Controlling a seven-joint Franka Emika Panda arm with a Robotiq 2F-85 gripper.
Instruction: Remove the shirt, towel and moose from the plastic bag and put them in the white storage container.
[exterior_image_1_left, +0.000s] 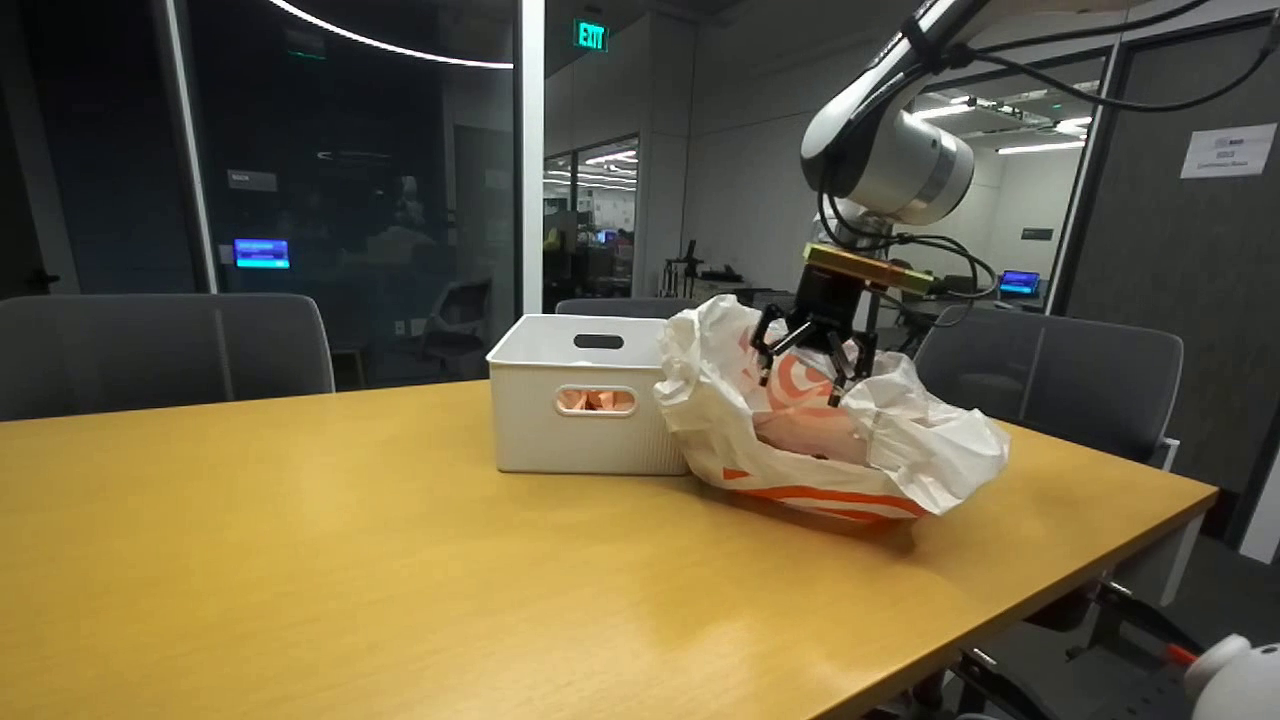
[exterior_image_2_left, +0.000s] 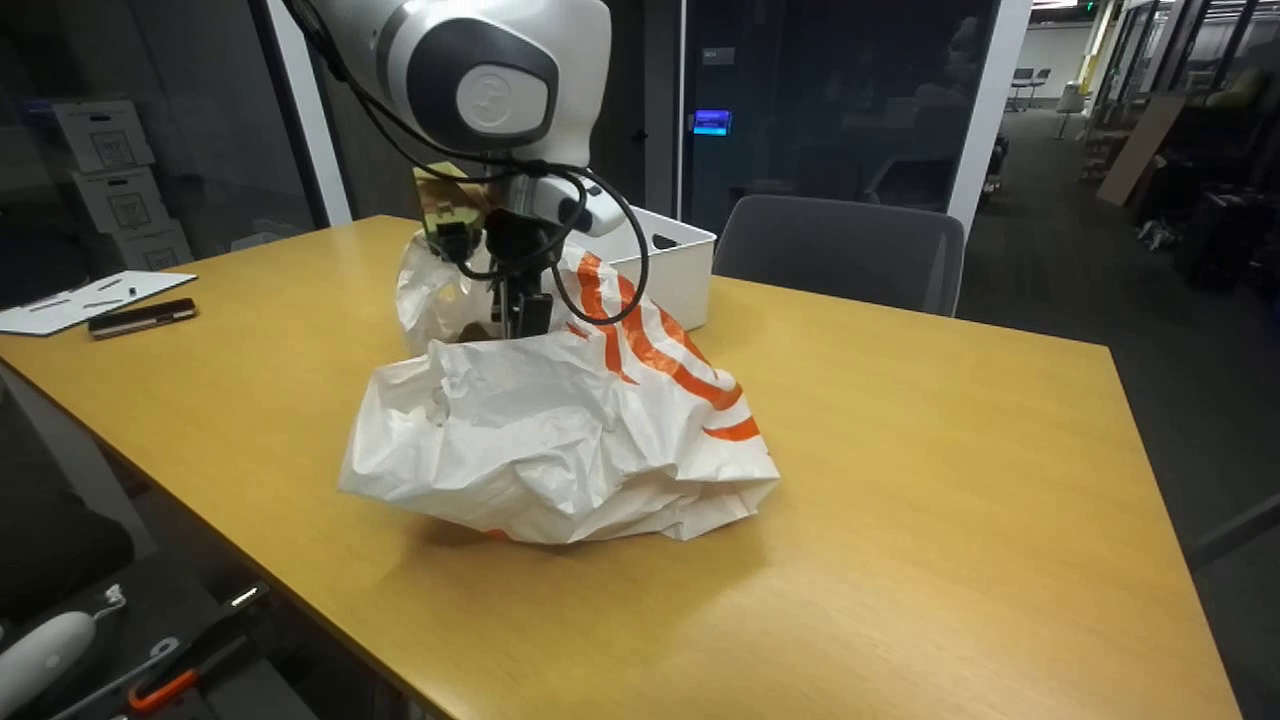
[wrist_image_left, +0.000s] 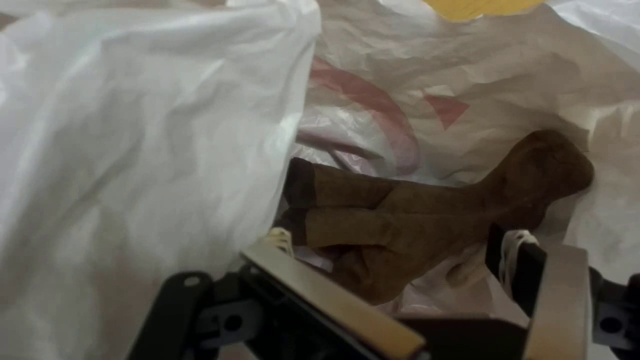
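Observation:
The white storage container (exterior_image_1_left: 590, 440) stands on the table; pale orange cloth (exterior_image_1_left: 598, 401) shows through its handle cut-out. The crinkled plastic bag (exterior_image_1_left: 825, 480) lies open right beside it and also shows in an exterior view (exterior_image_2_left: 560, 430). In the wrist view the dark-brown moose (wrist_image_left: 400, 200) lies on its side inside the bag, its head at the right and its legs towards the left. A bit of brown also shows at the bag's mouth (exterior_image_2_left: 475, 332). My gripper (wrist_image_left: 397, 239) is open and empty over the moose, its fingers inside the bag's opening (exterior_image_1_left: 800, 388). I cannot tell whether they touch the moose.
A raised white fold of the bag (wrist_image_left: 150, 125) covers the left of the wrist view, beside one finger. The wooden table (exterior_image_1_left: 300, 520) carries a white board (exterior_image_2_left: 90, 300) and a dark eraser-like object (exterior_image_2_left: 143, 318) near an edge. Chairs (exterior_image_2_left: 840, 255) stand around it.

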